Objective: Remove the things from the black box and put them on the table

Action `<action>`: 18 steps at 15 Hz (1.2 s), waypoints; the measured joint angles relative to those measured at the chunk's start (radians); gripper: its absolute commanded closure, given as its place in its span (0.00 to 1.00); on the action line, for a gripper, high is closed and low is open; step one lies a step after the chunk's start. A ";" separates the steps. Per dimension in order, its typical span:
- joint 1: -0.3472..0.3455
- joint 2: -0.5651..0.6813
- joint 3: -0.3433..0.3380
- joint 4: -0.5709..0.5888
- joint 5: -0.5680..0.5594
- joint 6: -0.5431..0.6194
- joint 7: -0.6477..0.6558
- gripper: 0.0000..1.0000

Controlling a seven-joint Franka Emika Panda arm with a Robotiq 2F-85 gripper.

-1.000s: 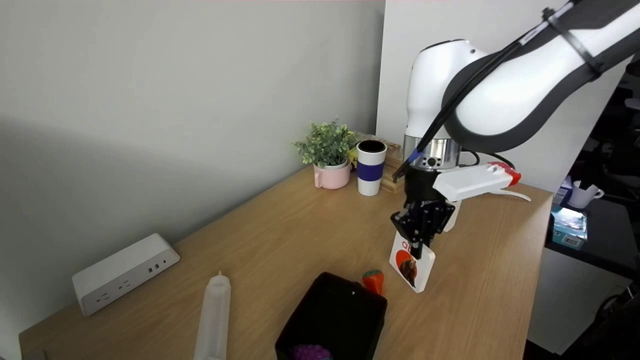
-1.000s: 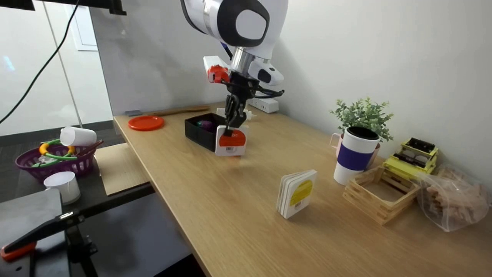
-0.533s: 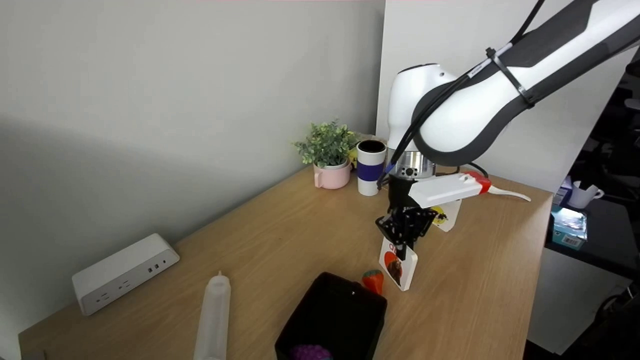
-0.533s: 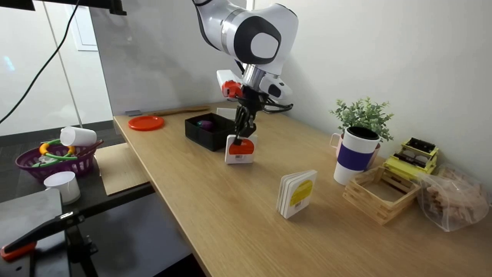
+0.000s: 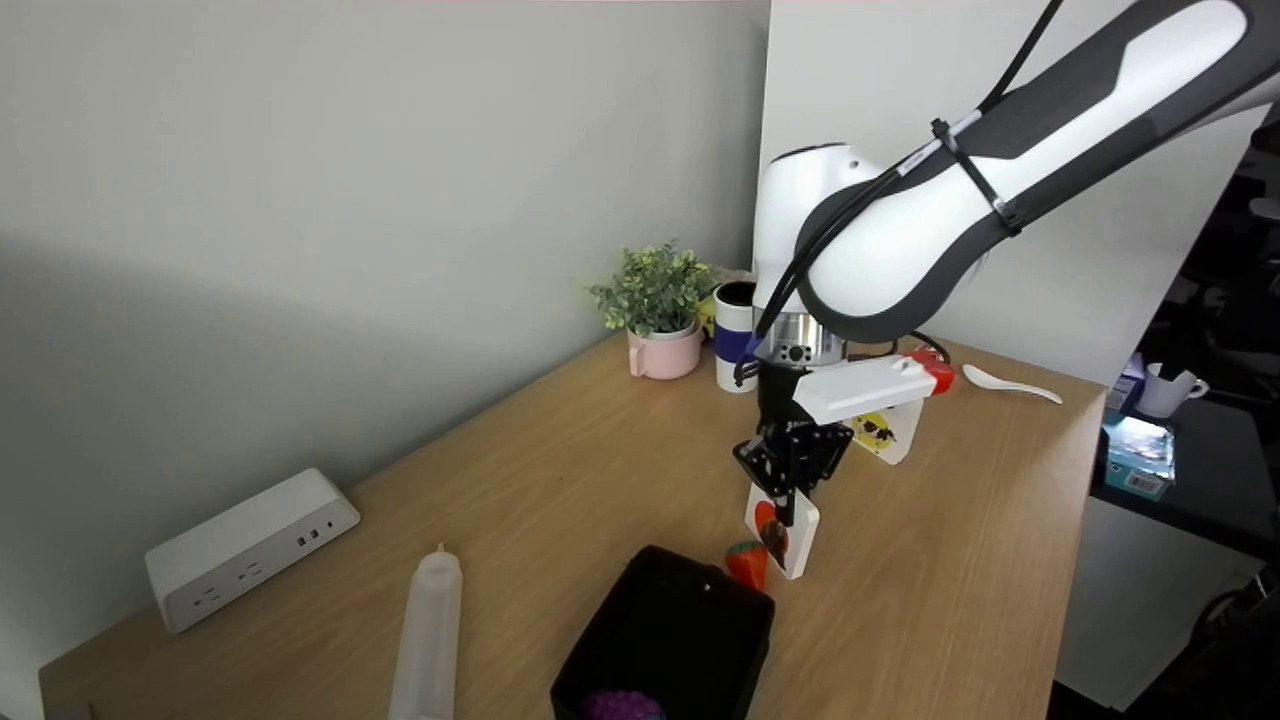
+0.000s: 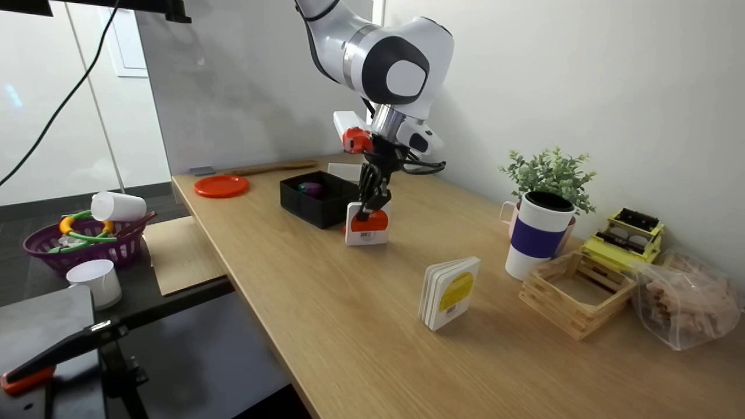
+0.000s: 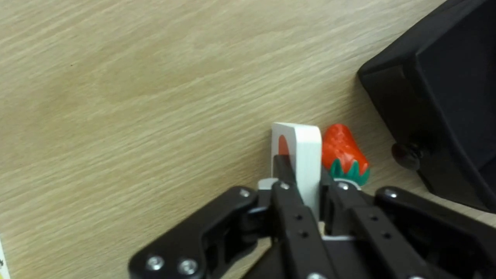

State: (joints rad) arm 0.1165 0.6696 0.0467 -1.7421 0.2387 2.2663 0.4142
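The black box (image 5: 688, 640) (image 6: 305, 205) sits on the wooden table (image 5: 520, 500); its corner shows in the wrist view (image 7: 395, 85). A purplish bumpy thing (image 5: 622, 704) (image 6: 311, 188) lies inside the box. A red-orange strawberry with a green top (image 5: 746, 563) (image 7: 343, 145) lies on the table beside the box's near wall; in an exterior view only a sliver shows. My gripper (image 5: 785, 508) (image 6: 362, 215) (image 7: 304, 170) is shut on a white board book with a red circle (image 5: 803, 530) (image 6: 366, 237) (image 7: 309, 149), held upright beside the strawberry. I cannot tell whether it touches the table.
A white book with a yellow mark (image 5: 888, 430) (image 6: 451, 294) stands on the table. A squeeze bottle (image 5: 430, 630), power strip (image 5: 250, 545), red plate (image 6: 221, 186), potted plant (image 5: 660, 315), tumbler (image 6: 538, 235), wooden crate (image 6: 576, 294) and white spoon (image 5: 1010, 385) are around.
The arm has carried the white book with the red circle leftward in an exterior view, rightward in another, closer to the strawberry. The box, purplish thing and strawberry have not moved.
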 measured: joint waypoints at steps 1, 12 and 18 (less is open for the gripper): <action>0.001 0.004 0.000 0.007 0.000 -0.003 0.001 0.61; 0.017 0.028 -0.012 0.039 -0.010 -0.006 0.024 0.06; 0.049 0.023 -0.031 0.051 -0.054 -0.006 0.083 0.00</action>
State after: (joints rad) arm 0.1651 0.6928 0.0162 -1.6914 0.1846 2.2600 0.4976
